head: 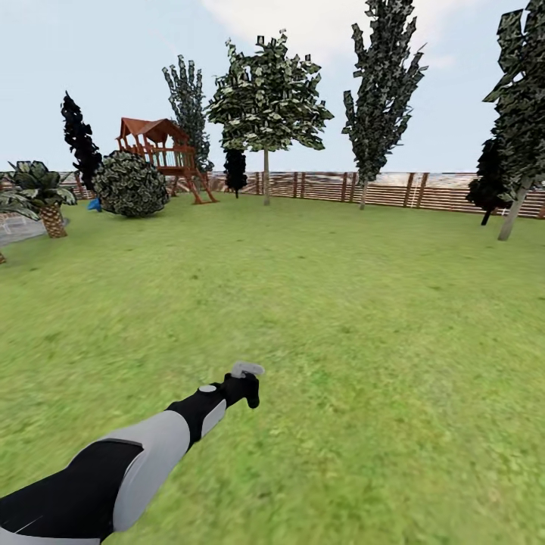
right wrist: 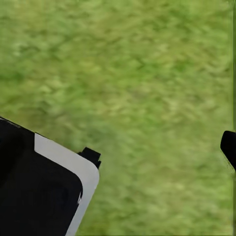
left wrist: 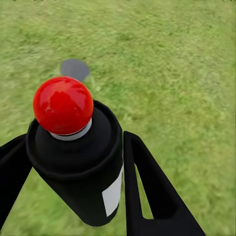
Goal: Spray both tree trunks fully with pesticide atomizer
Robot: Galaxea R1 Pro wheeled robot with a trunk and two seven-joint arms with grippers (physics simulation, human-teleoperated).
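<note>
My left gripper (head: pixel 247 384) reaches forward over the lawn, shut on the pesticide atomizer (head: pixel 247 370). In the left wrist view the atomizer (left wrist: pixel 78 167) is a black bottle with a white label and a red ball on top, gripped between two black fingers (left wrist: pixel 147 187). One tree (head: pixel 266 98) with a broad crown and a thin pale trunk (head: pixel 266 180) stands far ahead by the fence. Another tree (head: pixel 522 83) with a leaning pale trunk (head: pixel 513 210) is at the far right. The right wrist view looks down on grass, with a black tip (right wrist: pixel 229 146) at its edge.
A brown slat fence (head: pixel 393 189) closes the far side of the lawn. A wooden play tower (head: pixel 163 151), a round bush (head: pixel 130 184) and a low palm (head: pixel 42 193) stand at the far left. Dark narrow conifers (head: pixel 382 91) rise along the fence.
</note>
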